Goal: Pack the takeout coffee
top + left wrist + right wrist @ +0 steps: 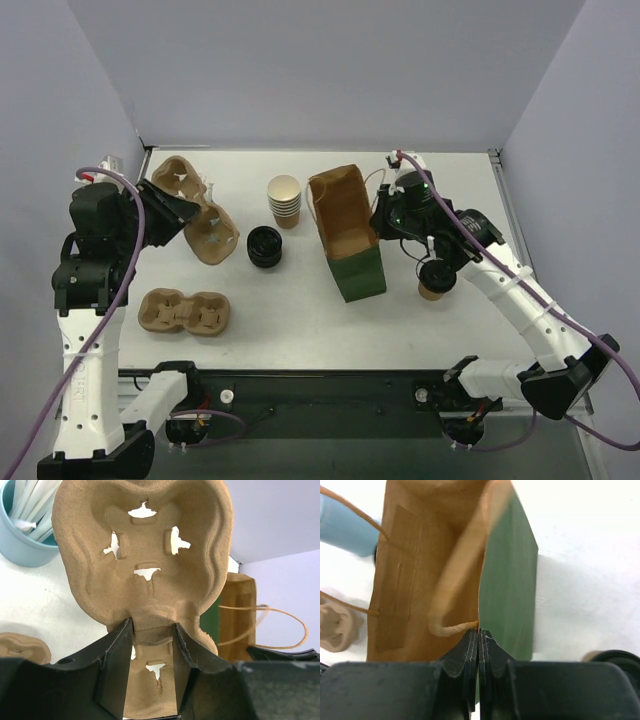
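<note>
The takeout coffee (435, 279), a kraft cup with a black lid, stands on the table right of the bag, partly under my right arm; its lid edge shows in the right wrist view (616, 658). The green and kraft paper bag (347, 235) stands open at the centre. My right gripper (380, 222) is shut on the bag's right wall at the rim (478, 632). My left gripper (187, 215) is shut on a pulp cup carrier (145, 555) and holds it tilted at the back left.
A second pulp carrier (185, 312) lies at the front left. A stack of lidless tan cups (285, 200) and loose black lids (265, 246) sit left of the bag. A blue cup of white stirrers (25, 530) stands behind the held carrier.
</note>
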You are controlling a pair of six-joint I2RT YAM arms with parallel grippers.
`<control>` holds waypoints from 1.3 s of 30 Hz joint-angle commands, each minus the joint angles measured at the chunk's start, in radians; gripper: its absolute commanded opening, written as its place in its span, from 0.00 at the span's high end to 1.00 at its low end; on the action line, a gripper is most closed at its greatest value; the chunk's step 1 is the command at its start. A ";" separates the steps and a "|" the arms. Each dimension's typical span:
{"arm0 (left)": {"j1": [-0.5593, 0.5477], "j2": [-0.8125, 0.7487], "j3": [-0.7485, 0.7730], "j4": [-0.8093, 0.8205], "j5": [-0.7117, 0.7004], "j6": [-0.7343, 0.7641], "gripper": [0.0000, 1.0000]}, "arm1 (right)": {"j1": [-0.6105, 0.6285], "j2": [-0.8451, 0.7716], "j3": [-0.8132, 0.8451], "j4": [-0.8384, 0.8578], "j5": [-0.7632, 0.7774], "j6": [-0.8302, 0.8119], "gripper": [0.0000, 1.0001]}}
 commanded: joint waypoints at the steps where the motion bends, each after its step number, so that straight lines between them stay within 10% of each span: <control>1: -0.002 0.017 0.114 0.008 0.027 0.036 0.82 | 0.096 0.003 0.004 0.100 0.124 0.140 1.00; 14: -0.007 0.056 0.239 0.049 0.100 0.004 0.88 | 0.237 0.019 -0.051 0.264 0.267 0.350 1.00; 24: -0.284 0.133 0.309 0.063 -0.084 -0.004 0.90 | 0.260 0.010 -0.149 0.345 0.312 0.485 1.00; 39: -0.686 0.320 0.472 0.031 -0.360 0.041 0.90 | 0.234 -0.159 -0.192 0.258 0.387 0.354 0.49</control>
